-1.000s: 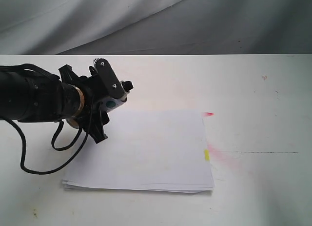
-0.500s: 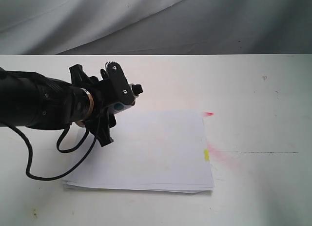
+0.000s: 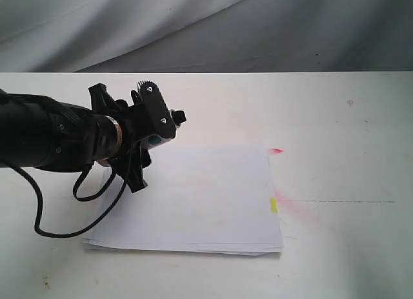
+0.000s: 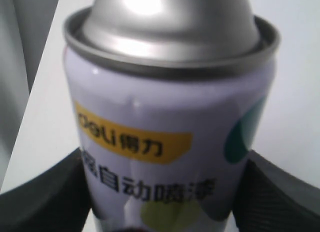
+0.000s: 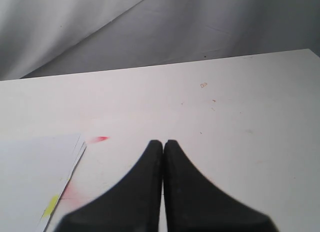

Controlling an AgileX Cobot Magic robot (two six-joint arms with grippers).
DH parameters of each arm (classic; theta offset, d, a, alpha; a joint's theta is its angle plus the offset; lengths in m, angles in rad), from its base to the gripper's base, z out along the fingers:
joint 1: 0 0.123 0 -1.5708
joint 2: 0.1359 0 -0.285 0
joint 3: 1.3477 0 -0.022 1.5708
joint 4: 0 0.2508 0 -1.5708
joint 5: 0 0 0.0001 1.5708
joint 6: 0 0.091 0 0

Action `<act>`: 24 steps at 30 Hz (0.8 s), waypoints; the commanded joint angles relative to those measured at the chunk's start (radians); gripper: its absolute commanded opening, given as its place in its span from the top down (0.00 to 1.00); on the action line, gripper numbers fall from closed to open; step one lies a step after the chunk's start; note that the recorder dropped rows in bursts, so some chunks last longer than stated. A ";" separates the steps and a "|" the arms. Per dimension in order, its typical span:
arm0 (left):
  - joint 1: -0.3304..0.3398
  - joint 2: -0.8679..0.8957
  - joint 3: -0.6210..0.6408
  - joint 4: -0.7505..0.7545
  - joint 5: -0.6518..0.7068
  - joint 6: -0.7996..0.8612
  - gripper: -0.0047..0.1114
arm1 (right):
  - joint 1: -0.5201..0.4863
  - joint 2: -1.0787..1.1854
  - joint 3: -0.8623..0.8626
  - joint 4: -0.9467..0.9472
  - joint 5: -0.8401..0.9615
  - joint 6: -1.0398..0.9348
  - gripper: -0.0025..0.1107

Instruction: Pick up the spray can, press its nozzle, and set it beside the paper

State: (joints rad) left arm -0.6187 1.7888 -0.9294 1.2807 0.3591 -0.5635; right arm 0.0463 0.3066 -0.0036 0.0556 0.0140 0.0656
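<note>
Left claw [image 3: 148, 144] clamped on the can [image 4: 165, 122], held off the table [image 3: 342, 131] at the paper's [image 3: 200, 202] far left corner.

The left arm reaches in from the left. Its two black fingers [image 4: 42, 197] press on opposite sides of the can's white body, which fills the gap between them. The silver dome [image 4: 165, 21] sticks out past the fingertips. In the exterior view the can lies almost on its side, and the black nozzle [image 3: 181, 116] points right and slightly away. The paper lies flat on the white table, with a yellow mark [image 3: 273, 205] on its right edge and a red stain [image 3: 276, 150] just past its far right corner. The right claw [image 5: 163, 143] has its fingers together, holding nothing, above bare table to the right of the paper.
</note>
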 commanded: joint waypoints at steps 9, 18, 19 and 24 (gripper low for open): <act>-0.003 -0.010 -0.007 0.011 0.015 -0.011 0.96 | -0.007 -0.001 0.004 -0.011 -0.007 -0.004 0.98; -0.003 -0.010 -0.007 0.011 0.015 -0.011 0.96 | -0.007 -0.001 0.004 -0.011 -0.124 -0.004 0.98; -0.003 -0.010 -0.007 0.011 0.015 -0.011 0.96 | -0.007 -0.001 0.004 -0.011 -0.147 0.010 0.98; -0.003 -0.010 -0.007 0.011 0.015 -0.011 0.96 | -0.007 -0.001 0.004 0.043 -0.219 0.041 0.98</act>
State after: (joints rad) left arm -0.6187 1.7888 -0.9294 1.2807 0.3605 -0.5650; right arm 0.0463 0.3066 -0.0036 0.0697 -0.1519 0.0903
